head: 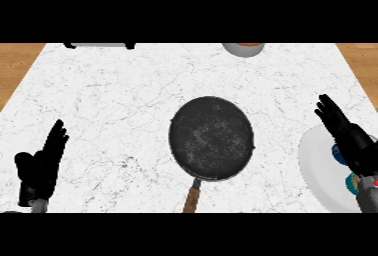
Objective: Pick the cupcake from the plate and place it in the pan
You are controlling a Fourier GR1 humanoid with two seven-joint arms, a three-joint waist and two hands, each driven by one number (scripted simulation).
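White marble counter (111, 90) with wooden flooring at both sides fills the head view. At centre lies a round black speckled pan (212, 137), its brown wooden handle pointing to six o'clock. At four o'clock sits a white round plate (316, 165); the right hand (347, 137), fingers straight, covers the cupcake (339, 154), of which only teal, orange and red bits show. At eight o'clock the left hand (40, 167) rests open, fingers up.

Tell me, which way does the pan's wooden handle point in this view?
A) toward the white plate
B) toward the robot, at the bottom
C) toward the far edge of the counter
B: the pan has its wooden handle running down toward the view's lower edge.
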